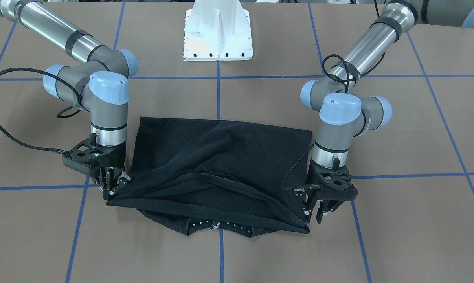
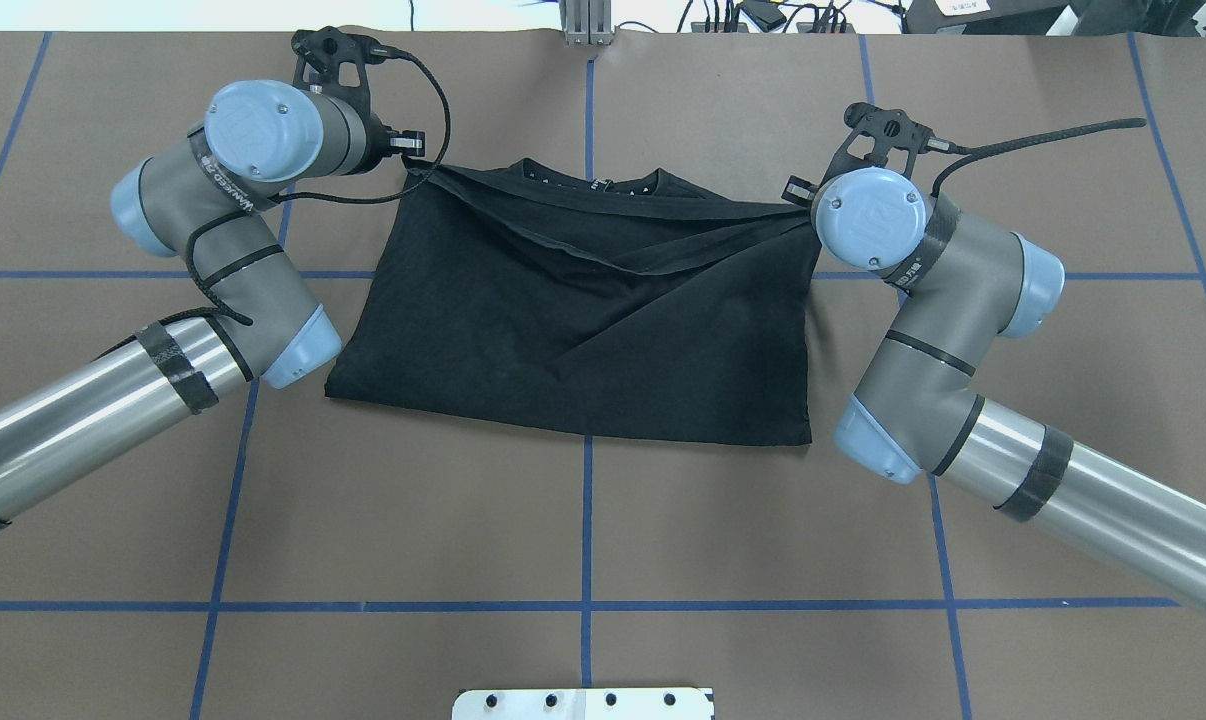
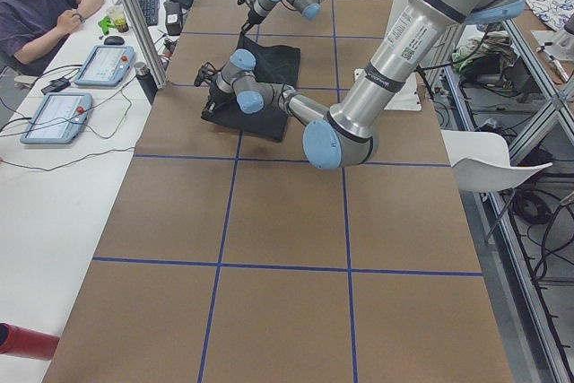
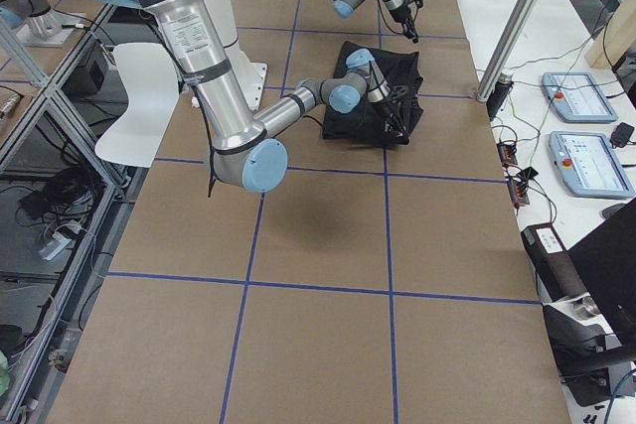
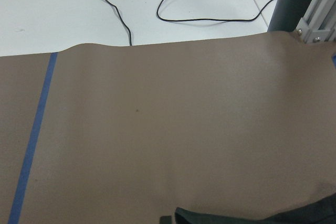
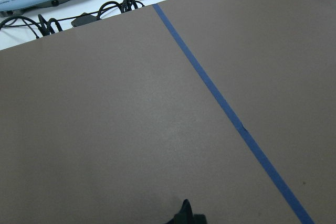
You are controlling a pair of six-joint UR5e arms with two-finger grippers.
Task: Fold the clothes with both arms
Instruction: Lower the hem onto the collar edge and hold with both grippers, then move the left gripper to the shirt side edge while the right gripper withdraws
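Observation:
The black T-shirt [image 1: 221,157] [image 2: 583,330] lies mid-table, plain side up, its lower half folded over toward the collar [image 1: 221,227]. My right gripper [image 1: 112,194] [image 2: 798,195] is shut on one corner of the folded-over hem. At the other hem corner my left gripper [image 1: 316,216] [image 2: 408,150] is shut on the cloth too. The left wrist view shows only a strip of black cloth [image 5: 252,217] at its bottom edge. Both arms hang low over the shirt's far edge.
The white pedestal base [image 1: 218,35] stands behind the shirt. Blue tape lines [image 1: 220,251] grid the brown table. A person [image 3: 36,6] sits at a side desk with control pendants [image 3: 54,116]. A white chair [image 3: 489,168] stands off the table's robot side.

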